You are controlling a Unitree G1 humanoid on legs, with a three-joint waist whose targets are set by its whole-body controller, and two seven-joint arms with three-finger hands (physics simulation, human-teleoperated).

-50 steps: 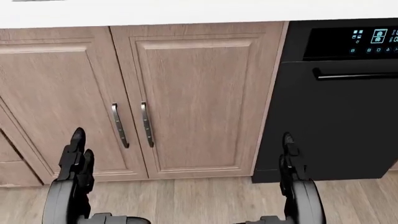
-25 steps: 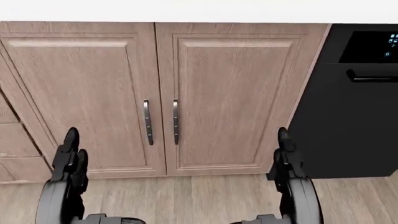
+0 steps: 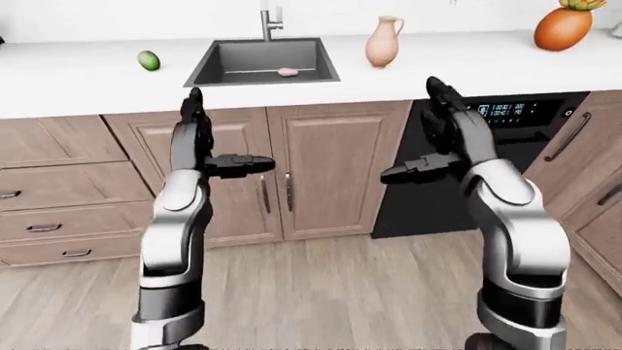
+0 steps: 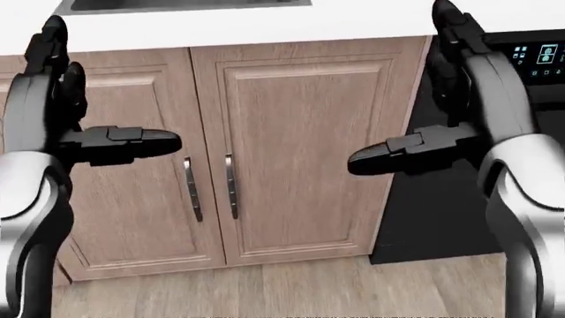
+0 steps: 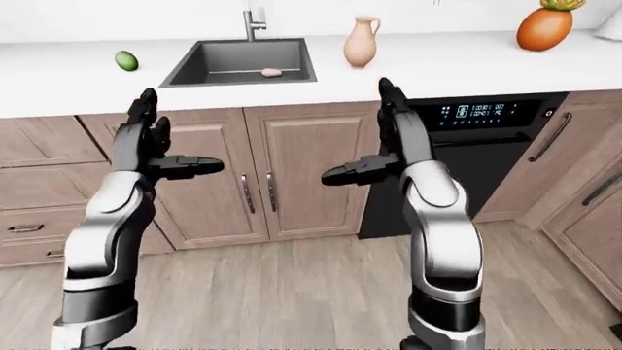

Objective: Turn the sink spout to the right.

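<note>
While raised at chest height, left hand (image 3: 199, 138) and right hand (image 3: 442, 135) open, holding nothing. Far beyond, past the countertop (image 3: 87, 80) edge, sink spout (image 3: 266, 20) upright behind the sink (image 3: 257, 62), untouched. Reach and rightward turn left.

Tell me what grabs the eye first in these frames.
Both arms are raised with open fingers: the left hand and right hand hang before the wooden cabinet doors and the black dishwasher, touching nothing. At the top of the left-eye view, the dark sink holds a small pink object, with the faucet above it, a green fruit to the left and a peach vase to the right.
</note>
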